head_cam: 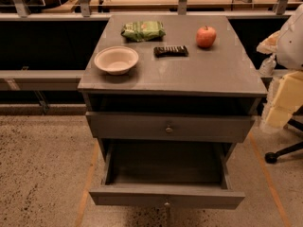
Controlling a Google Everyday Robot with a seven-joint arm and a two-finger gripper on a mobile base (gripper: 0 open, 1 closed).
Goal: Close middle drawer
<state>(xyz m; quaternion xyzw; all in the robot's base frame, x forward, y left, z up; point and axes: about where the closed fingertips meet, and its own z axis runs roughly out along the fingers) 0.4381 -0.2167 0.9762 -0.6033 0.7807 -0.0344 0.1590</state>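
Middle drawer: the middle drawer [166, 196] is pulled far out of the bench [189, 74], lowest in view, and its box looks empty.
Front: low, wide and flat, with a small round knob [166, 204] at its centre, close to the bottom edge of the view.
Upper drawer: the upper drawer [169, 126] is out only a little, well behind the middle front, so it should not block a push.
Handling: painted wood, stiff and probably light while empty; it should slide straight in on its runners and does not look fragile.
Where to press: on the flat front beside the knob, at mid-width. A push near one corner could skew the box and jam it.
Grip: likely not needed, since a flat push should do; the knob is small and may be slippery.
Jaws: in view at the right edge, but it cannot be told exactly how high they are, how far open they are, or whether they hold anything.
On the bench: bowl [116, 59], green bag [143, 30], dark bar [171, 51], apple [206, 36], all well clear of the drawer's path.
Hidden: the runners are not visible.
Arm: the white shape [291, 37] at the right edge is a robot arm; which arm it is cannot be told.
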